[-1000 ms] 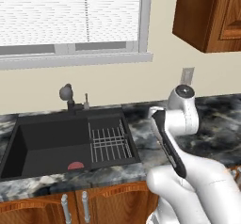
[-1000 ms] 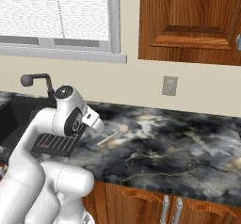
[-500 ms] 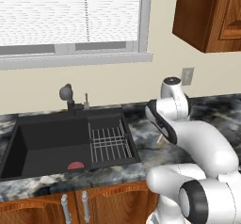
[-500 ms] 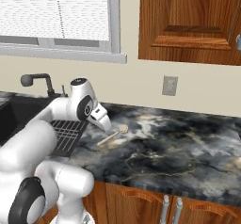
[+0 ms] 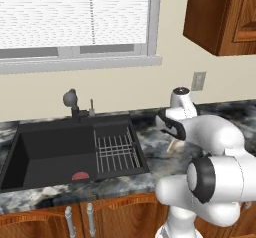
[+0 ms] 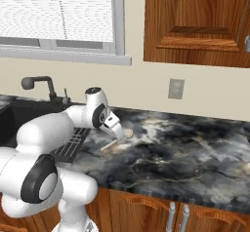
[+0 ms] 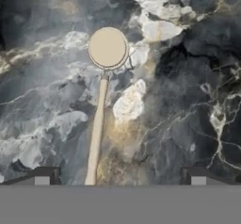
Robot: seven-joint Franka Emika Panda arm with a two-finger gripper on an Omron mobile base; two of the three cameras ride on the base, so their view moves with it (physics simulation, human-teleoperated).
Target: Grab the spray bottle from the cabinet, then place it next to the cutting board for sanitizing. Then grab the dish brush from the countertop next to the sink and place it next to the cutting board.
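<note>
The brush [image 7: 100,110] is the thing in hand here, though the order of size starts with the bench [image 6: 195,148], a dark veined slab running right from the sink [image 5: 75,149] with plenty of bare room on that side. Above it hangs the cabinet [image 6: 200,21], doors closed. The sink's ribbed rack [image 5: 116,151] is just left of the brush, so the sink rim is the nearest edge; the back wall with its outlet [image 6: 176,88] stands well behind. The brush lies flat on the bench, a pale wooden stick with a round head [image 7: 108,48]. In the hand view its long axis runs almost straight away from the fingers [image 7: 44,176], the head at the far end and the handle end reaching down between the two tips, nearer the left one. The fingers stand wide apart and hold nothing, hovering over the handle. In the right base view the gripper [image 6: 113,127] hangs tilted just above the brush [image 6: 116,139]. My judgement: the coming move is a straight descent, then a close across the handle, with a small shift needed to centre it.
</note>
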